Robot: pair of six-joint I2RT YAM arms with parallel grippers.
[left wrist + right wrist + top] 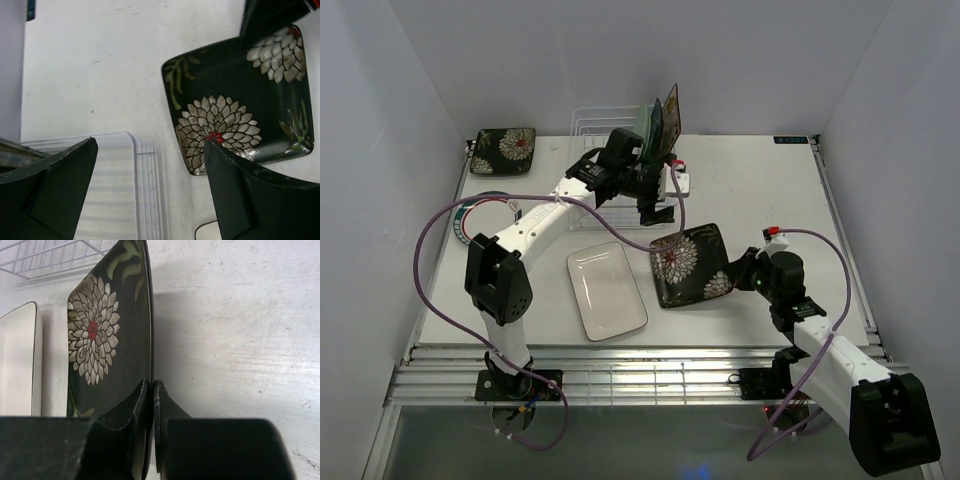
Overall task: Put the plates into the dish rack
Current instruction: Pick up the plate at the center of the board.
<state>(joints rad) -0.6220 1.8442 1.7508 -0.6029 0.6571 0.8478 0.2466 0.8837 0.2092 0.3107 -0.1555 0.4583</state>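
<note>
In the top external view, the dish rack (605, 125) is seen at the back of the table (770, 190), with upright plates (665, 120) standing at its right end. The left gripper (655, 205) is held over the rack's front edge. A dark floral plate (692, 265) is clamped at its right rim by the right gripper (745, 270). A white rectangular plate (607, 290) is laid just beside it, a second dark floral plate (504, 150) at the back left, and a green-rimmed round plate (470, 215) under the left arm.

In the left wrist view, the left gripper (150, 145) is shown with jaws wide apart and nothing between them; the rack's wire rim (135, 190) and the dark floral plate (225, 115) are seen below.

In the right wrist view, the right gripper (151, 390) is closed on the dark floral plate's (110, 330) rim.
</note>
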